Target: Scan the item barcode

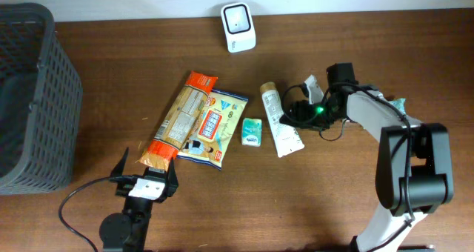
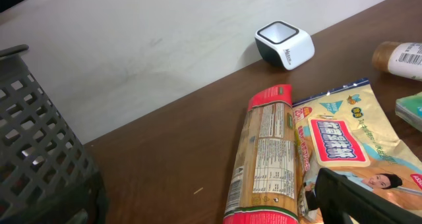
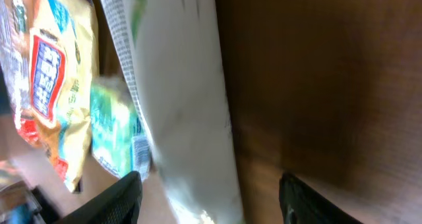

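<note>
Right wrist view: right pincer (image 3: 210, 194) gapes around white tube (image 3: 178, 85).

table (image 1: 259, 207): brown wood grain, smooth, low sheen
basket (image 1: 67, 96), upper left: dark grey plastic lattice, matt
scanner (image 1: 238, 27), top centre: white plastic, glossy
pasta packet (image 1: 180, 118): clear film, shiny
snack bag (image 1: 215, 127): printed film, glossy, creased
tube (image 1: 280, 122): white plastic, smooth
small pack (image 1: 253, 132): green wrap, slight shine

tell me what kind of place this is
Most likely a mock shop checkout on a wooden table: a white scanner stands at the far edge, packaged goods such as a pasta packet and a snack bag lie in the middle, and a dark mesh basket sits at one side.
</note>
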`<state>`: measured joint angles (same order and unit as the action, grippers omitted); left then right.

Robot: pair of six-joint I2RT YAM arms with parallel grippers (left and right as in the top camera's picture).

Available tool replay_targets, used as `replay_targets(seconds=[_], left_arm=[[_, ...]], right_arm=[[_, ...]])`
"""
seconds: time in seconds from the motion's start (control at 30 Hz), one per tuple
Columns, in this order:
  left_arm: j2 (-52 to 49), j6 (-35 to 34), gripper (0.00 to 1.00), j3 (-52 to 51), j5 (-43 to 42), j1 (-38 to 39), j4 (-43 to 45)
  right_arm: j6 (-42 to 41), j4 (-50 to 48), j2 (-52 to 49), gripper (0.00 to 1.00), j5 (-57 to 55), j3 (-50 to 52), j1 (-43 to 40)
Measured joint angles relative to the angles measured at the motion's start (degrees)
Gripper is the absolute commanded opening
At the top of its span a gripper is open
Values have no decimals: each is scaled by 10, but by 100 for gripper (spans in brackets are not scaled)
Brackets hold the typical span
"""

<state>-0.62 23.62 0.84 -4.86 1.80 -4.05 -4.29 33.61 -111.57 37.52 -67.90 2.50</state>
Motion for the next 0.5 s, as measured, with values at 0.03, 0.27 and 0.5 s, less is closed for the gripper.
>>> replay_targets(seconds=[0.03,0.27,0.5], left_arm=[[0,0,99,0,0,0,0],[0,0,99,0,0,0,0],[0,0,99,0,0,0,0]], right_arm=[[8,-16,-7,65,0,0,0],[37,-4,-57,4,71,-8,50],[-6,-16,-66,4,126,-8,40]])
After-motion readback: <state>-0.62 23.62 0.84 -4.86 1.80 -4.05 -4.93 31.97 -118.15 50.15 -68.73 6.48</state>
